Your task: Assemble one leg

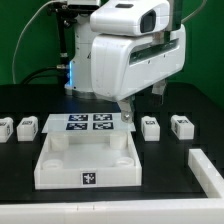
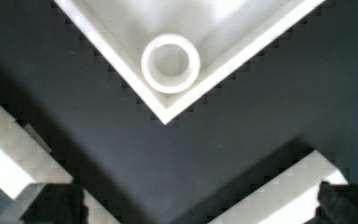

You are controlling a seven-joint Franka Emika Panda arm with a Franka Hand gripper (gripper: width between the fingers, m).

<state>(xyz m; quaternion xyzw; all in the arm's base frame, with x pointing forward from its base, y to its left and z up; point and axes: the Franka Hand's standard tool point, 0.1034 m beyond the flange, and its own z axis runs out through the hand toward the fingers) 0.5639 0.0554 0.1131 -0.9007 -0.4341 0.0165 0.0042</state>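
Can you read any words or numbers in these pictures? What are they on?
No readable words, numbers or brands anywhere.
Only black-and-white square patterns, not writing: on the flat white marker board, the big white tray-like piece and the small white block-like legs.

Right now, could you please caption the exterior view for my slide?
Pincer hangs near the front right corner of the large white square tray, small white tagged legs either side.

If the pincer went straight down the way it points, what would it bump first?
Most likely the black table, just beside the tray's corner with the round socket. The pincer is open and holds nothing. Depth is unclear, so it might graze that corner.
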